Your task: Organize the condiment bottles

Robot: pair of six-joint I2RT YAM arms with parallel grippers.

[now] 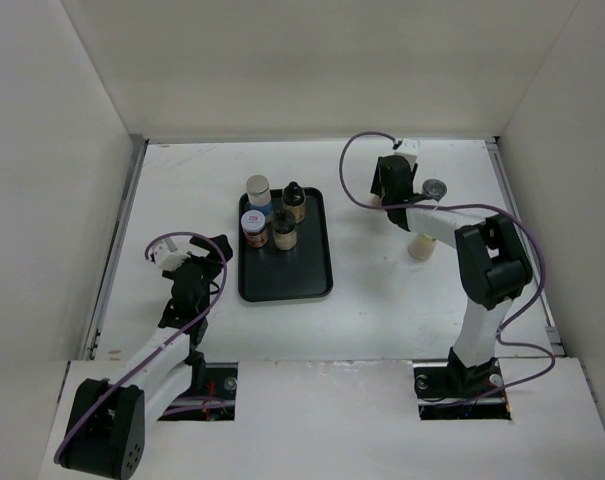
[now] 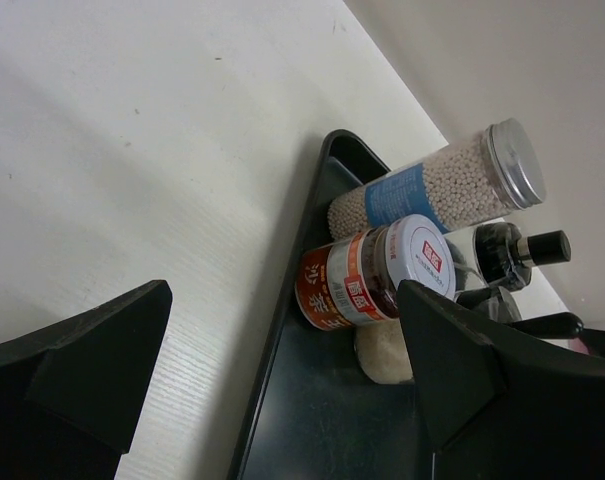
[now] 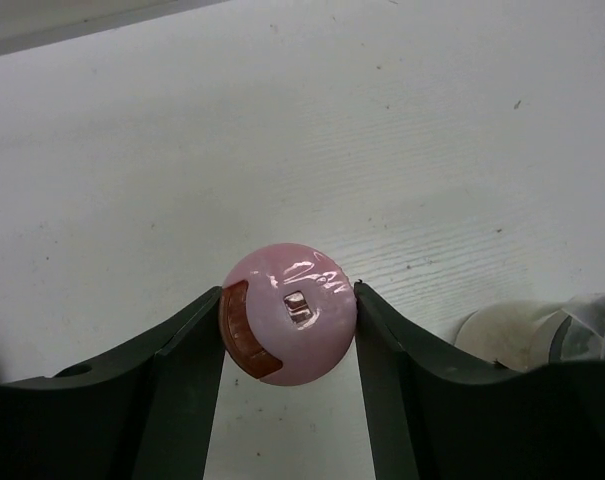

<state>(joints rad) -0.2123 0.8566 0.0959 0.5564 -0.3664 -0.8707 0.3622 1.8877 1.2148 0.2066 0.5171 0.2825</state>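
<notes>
the right fingers (image 3: 182,350) press both sides of the pink-capped bottle (image 3: 289,312), cap up over the surface (image 3: 382,120), at about 2 o'clock from the black tray (image 1: 292,280). the left fingers (image 2: 92,350) are spread wide with nothing between them, at the tray's 9 o'clock. four bottles (image 1: 283,232) crowd the tray's 12 o'clock end. a cream bottle (image 1: 422,246) stands at its 3 o'clock.

Pink-capped bottle (image 3: 290,318): upright, cap gripped on both sides between the right gripper's (image 3: 289,298) fingers. Cream bottle (image 3: 504,335): standing near, outside one finger. Silver-capped bottle (image 2: 437,190), red-labelled bottle (image 2: 377,278), black-capped bottle (image 2: 522,252): upright, clustered together ahead of the left gripper (image 2: 282,290), its jaws parted.
</notes>
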